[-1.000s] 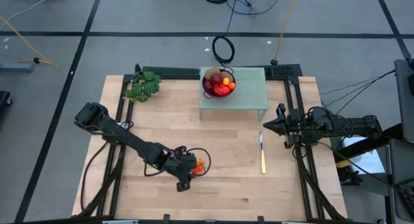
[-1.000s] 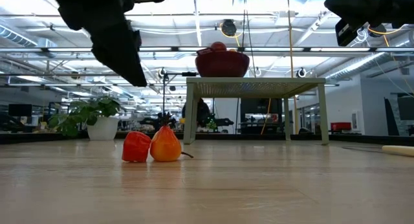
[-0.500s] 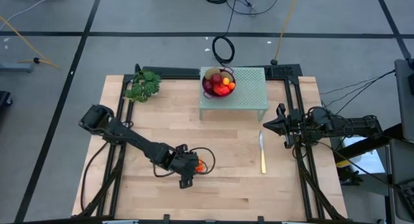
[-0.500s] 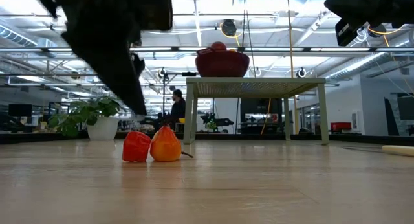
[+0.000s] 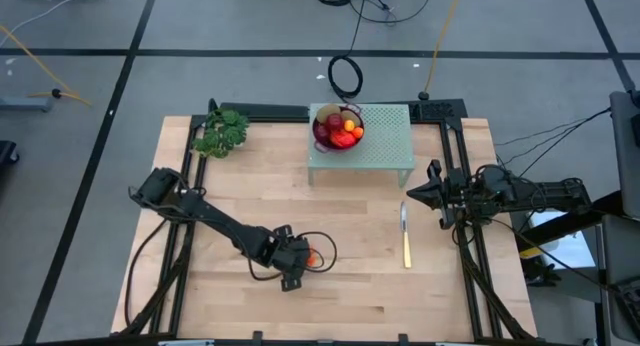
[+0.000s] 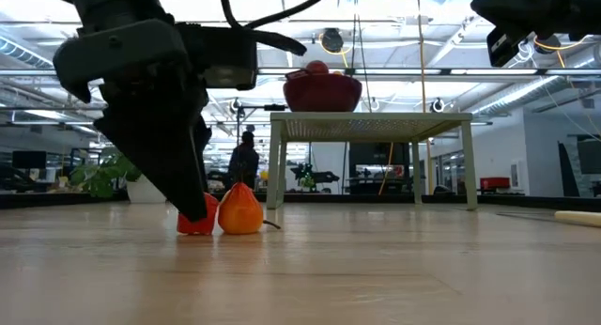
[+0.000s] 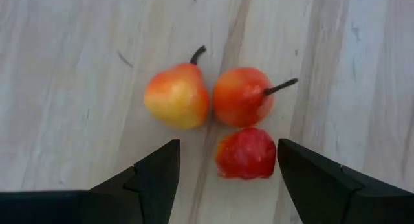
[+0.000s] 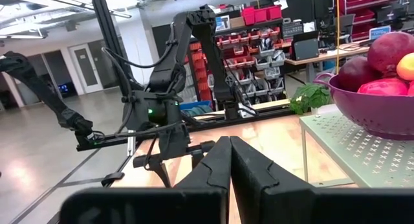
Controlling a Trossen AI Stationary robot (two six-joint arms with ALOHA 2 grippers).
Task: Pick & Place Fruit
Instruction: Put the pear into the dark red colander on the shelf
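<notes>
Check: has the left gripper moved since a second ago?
Yes. In the high view the left gripper has barely shifted; in the low view it has dropped beside the fruit.

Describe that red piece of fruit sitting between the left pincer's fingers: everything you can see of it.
The red fruit is small, lumpy and glossy, deep red, with no stem showing. It lies on the wooden table, between the open fingers of the left pincer, which hangs over it without touching. It sits right against a round red-orange fruit with a dark stem; a yellow-orange pear-shaped fruit lies beside that one.
</notes>
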